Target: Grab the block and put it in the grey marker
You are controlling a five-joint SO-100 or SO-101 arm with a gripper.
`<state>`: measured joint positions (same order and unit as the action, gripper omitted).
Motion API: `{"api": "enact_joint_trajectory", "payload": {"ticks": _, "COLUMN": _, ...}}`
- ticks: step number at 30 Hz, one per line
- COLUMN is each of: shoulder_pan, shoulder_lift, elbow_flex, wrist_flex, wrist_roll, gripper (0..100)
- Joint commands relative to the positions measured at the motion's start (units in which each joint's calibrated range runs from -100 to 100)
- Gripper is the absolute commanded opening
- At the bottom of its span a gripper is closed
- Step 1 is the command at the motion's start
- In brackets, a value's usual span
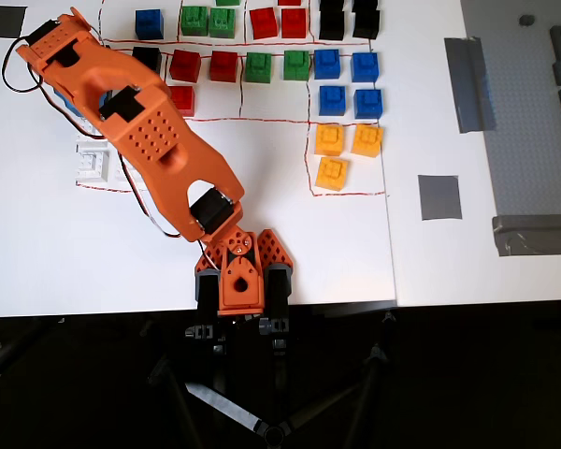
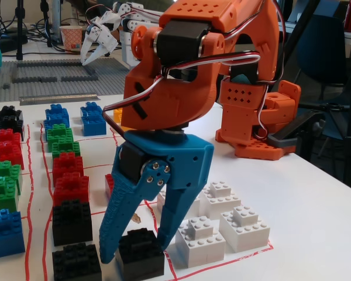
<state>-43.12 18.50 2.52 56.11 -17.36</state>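
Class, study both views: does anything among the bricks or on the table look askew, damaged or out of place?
Nothing stands out. The coloured bricks sit upright in their red-lined zones, and the grey marker lies flat and bare. The open gripper straddles the block, which stands square on the table.

White table (image 1: 65,243) with coloured cubes (image 1: 341,98), seemingly taped patches (image 1: 439,197)

I see a white tabletop (image 1: 290,243) over black floor, lower frame; dark tripod legs (image 1: 234,407) below; grey studded baseplate (image 2: 52,73) upper right in fixed view.
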Motion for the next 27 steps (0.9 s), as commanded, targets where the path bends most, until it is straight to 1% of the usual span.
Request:
{"api": "enact_joint_trajectory", "payload": {"ticks": 1, "shoulder_pan": 0.44, "shoulder_lift": -3.04, "elbow_flex": -2.56, "wrist_flex": -1.88, "wrist_roll": 0.29, "gripper": 23}}
{"api": "enact_joint_trajectory", "payload": {"ticks": 3, "shoulder_pan": 0.28, "shoulder_lift": -2.79, "elbow_flex": -2.11, "wrist_flex": -2.62, "wrist_roll": 0.34, "gripper": 22}}
{"api": "enact_joint_trajectory", "payload": {"ticks": 8, "shoulder_pan": -0.14, "shoulder_lift": -2.61, "elbow_flex": -0.75, "wrist_flex": -4.66, "wrist_roll": 1.66, "gripper": 12}}
{"api": "enact_joint_trajectory", "payload": {"ticks": 10, "shoulder_pan": -0.31, "shoulder_lift": -2.44, "elbow_flex": -0.48, "wrist_flex": -5.07, "wrist_roll": 2.64, "gripper": 7}}
{"api": "enact_joint_trajectory", "payload": {"ticks": 11, "shoulder_pan": -0.31, "shoulder_lift": -2.44, "elbow_flex": -0.48, "wrist_flex": -5.23, "wrist_roll": 2.98, "gripper": 1}}
{"api": "enact_joint_trajectory", "payload": {"ticks": 12, "shoulder_pan": -0.39, "shoulder_lift": -2.35, "elbow_flex": -0.48, "wrist_flex": -5.23, "wrist_roll": 3.27, "gripper": 0}}
{"api": "enact_joint_trajectory", "payload": {"ticks": 18, "shoulder_pan": -0.22, "shoulder_lift": -5.55, "elbow_flex": 0.98, "wrist_flex": -4.90, "wrist_roll": 3.47, "gripper": 0}}
{"api": "enact_joint_trajectory", "payload": {"ticks": 22, "shoulder_pan": -0.06, "shoulder_lift": -12.03, "elbow_flex": 3.52, "wrist_flex": -3.84, "wrist_roll": 4.54, "gripper": 0}}
{"api": "enact_joint_trajectory", "payload": {"ticks": 27, "shoulder_pan": 0.11, "shoulder_lift": -21.01, "elbow_flex": 3.61, "wrist_flex": 2.36, "wrist_roll": 5.42, "gripper": 0}}
